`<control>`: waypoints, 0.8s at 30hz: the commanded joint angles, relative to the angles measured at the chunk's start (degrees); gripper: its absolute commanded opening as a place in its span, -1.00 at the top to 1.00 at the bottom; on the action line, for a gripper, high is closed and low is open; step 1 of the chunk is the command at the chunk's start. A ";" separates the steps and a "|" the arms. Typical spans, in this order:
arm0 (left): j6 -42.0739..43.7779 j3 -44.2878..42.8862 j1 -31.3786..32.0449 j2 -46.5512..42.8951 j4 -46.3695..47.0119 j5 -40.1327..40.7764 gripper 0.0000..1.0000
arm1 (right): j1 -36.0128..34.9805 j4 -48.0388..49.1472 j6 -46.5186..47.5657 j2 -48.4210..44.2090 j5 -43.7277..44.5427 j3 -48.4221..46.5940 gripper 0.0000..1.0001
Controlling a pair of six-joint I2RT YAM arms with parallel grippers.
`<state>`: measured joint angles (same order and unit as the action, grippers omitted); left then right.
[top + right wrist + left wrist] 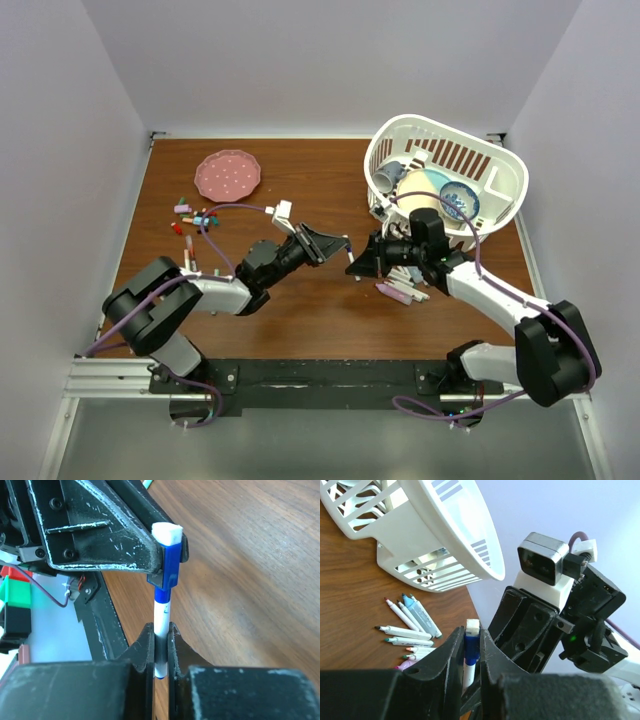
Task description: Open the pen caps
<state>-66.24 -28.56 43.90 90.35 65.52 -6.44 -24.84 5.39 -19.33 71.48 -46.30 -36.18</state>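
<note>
Just right of the middle of the overhead view, the left gripper (338, 243) and the right gripper (358, 262) meet tip to tip above the brown wooden table (300, 320), with one slim marker held between them.

In the right wrist view the blue plastic pen cap (170, 567), which has a white plug at its end, stands in the upper middle of the frame. It is pinched by the left gripper's scuffed black fingers (125, 545), so that gripper is clenched on the cap. The cap sits on the end of the white marker barrel (161, 615), and a narrower blue collar shows just beneath it. At the bottom of the frame the right gripper's jaws are clamped on the barrel from both sides.

To the right of the grippers in the overhead view, a heap of loose white markers (405, 292) lies on the table. In the left wrist view these have black, teal and red tips, and a thicker pale-blue highlighter (422, 616) lies among them.

The white slatted plastic basket (505, 165) fills the upper right and holds a blue patterned bowl (460, 200) and a cream dish (420, 185).

In the upper left lies a pink round dotted plate (228, 173). Below it is a scatter of small coloured caps and pens (195, 218) — red, teal and pink pieces, too small to tell apart.
</note>
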 commanded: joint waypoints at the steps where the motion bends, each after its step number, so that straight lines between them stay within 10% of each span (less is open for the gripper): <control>1: 7.06 -3.52 -1.26 -2.45 4.45 5.01 1.00 | -0.21 2.17 1.84 -0.64 -5.72 -0.12 1.00; 16: 22.91 -14.69 -15.94 -16.07 -12.52 20.06 1.00 | -0.12 -0.20 4.39 -0.12 -9.51 -0.47 1.00; 24: 17.82 -5.91 -18.58 -27.84 -39.08 28.57 1.00 | 0.05 -15.05 29.59 -3.80 14.18 -5.21 1.00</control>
<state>-46.85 -39.64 26.55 68.38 45.17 12.27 -25.06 -1.56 -6.35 70.91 -45.89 -37.41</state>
